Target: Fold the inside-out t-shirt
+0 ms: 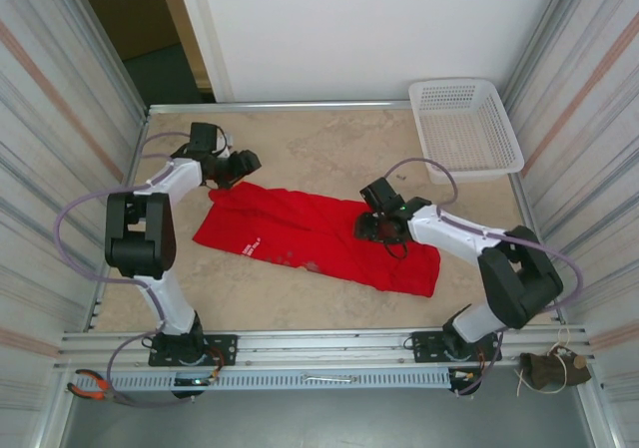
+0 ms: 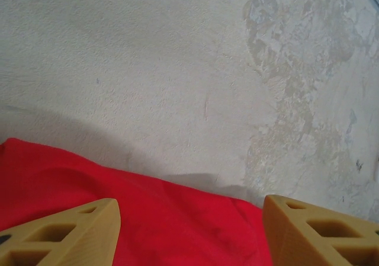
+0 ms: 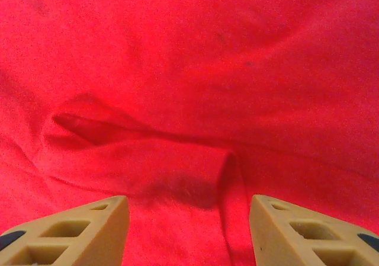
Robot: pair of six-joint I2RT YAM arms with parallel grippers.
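Now spread apart and holding nothing, left gripper (image 2: pixel 189 204) at the far left edge of the inside-out t-shirt (image 1: pixel 310 233), right gripper (image 3: pixel 188 199) low over its creased right part.

A beige, mottled stone-look table top (image 1: pixel 329 149) lies between pale grey ribbed side walls (image 1: pixel 45 119) marked with a faint reddish stripe, all under soft, even light. A smooth white back panel (image 1: pixel 379 29) closes the far side beside a dim open doorway (image 1: pixel 135 19). Silver slotted aluminium rails (image 1: pixel 319 340) edge the near side.
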